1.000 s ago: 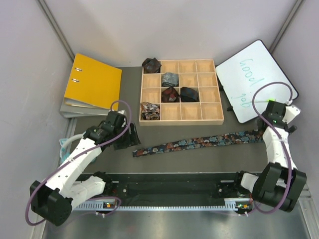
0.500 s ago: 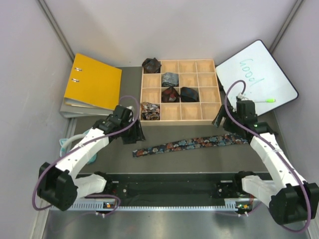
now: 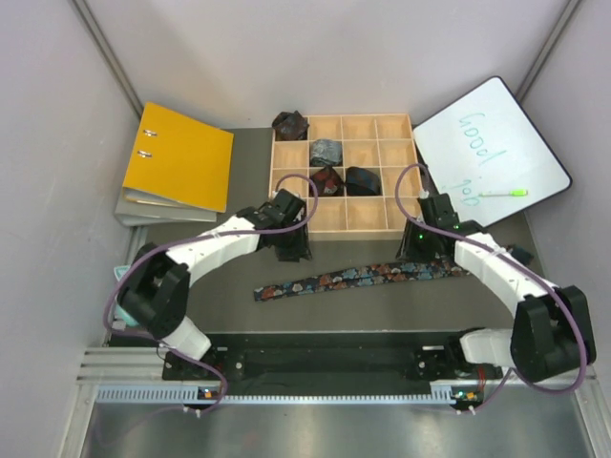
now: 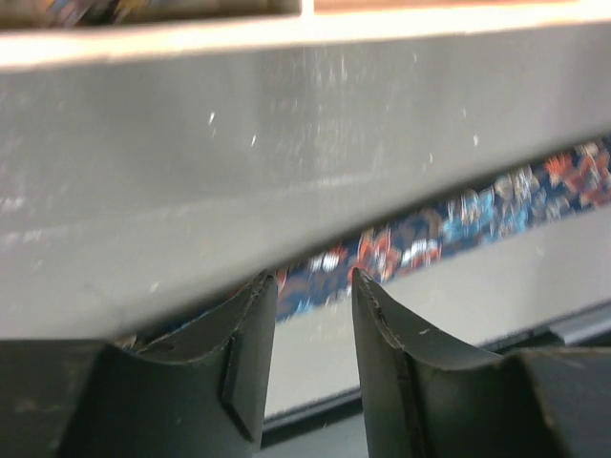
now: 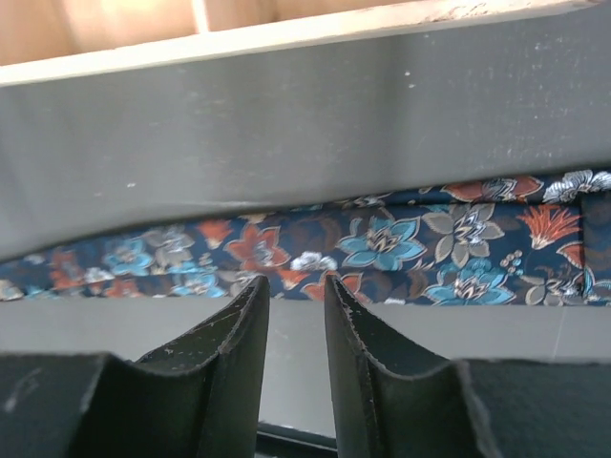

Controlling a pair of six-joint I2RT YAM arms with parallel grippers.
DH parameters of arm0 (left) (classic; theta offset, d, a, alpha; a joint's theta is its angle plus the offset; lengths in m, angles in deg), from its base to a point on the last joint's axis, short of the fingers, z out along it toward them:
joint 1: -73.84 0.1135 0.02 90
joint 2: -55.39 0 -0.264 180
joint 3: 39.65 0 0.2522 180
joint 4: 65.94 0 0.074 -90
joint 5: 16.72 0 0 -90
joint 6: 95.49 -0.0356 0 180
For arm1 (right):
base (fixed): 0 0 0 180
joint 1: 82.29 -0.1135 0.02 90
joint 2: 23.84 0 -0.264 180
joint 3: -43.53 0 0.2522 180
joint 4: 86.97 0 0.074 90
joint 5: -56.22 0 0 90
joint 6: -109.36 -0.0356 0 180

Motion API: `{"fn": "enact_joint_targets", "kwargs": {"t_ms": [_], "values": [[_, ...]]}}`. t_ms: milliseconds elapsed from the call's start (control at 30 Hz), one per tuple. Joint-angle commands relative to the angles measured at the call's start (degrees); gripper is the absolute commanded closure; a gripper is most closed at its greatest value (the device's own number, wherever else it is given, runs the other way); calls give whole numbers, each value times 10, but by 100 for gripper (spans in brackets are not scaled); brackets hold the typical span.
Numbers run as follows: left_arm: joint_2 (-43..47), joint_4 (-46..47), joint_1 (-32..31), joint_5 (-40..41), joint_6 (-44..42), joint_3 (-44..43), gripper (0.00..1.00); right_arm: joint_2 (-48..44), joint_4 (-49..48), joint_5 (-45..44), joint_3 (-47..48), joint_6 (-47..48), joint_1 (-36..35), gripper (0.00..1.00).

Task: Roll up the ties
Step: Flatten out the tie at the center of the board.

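Note:
A long navy tie [image 3: 363, 278] with orange-red and light-blue flowers lies flat and unrolled on the grey mat, in front of the wooden tray [image 3: 346, 233]. Small rolled ties sit in tray cells: a dark one [image 3: 289, 124], a grey-blue one [image 3: 326, 151], a maroon one [image 3: 326, 179]. My left gripper [image 3: 292, 252] hovers just behind the tie's narrow left part, and my right gripper [image 3: 416, 248] just behind its wider right part. In the left wrist view the tie [image 4: 430, 243] runs beyond my gripper [image 4: 313, 281], open and empty. The right wrist view shows the tie [image 5: 382, 243] beyond my gripper [image 5: 294, 284], narrowly open and empty.
A yellow binder [image 3: 177, 157] lies on grey folders at the back left. A whiteboard [image 3: 492, 153] with a green pen [image 3: 504, 193] leans at the back right. The tray's front wall [image 5: 286, 38] stands close behind both grippers. A black rail [image 3: 315, 358] runs along the near edge.
Both arms swung inward from the table's sides to just behind the tie. Both pairs of jaws narrowed, the right one most. The tie has not moved.

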Motion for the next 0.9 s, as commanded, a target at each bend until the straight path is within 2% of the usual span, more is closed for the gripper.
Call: {"fn": "enact_joint_targets", "kwargs": {"t_ms": [0,267,667,867], "values": [[-54,40,-20,34,17,-62,59,44,-43,-22,19,27,-8,69],[-141,34,-32,41,9,-125,60,135,-54,-49,64,48,-8,70],[-158,59,-41,41,13,-105,61,204,-35,-74,99,63,-21,71],[-167,66,-50,41,14,-94,62,200,-20,-86,83,60,-28,71]]}}
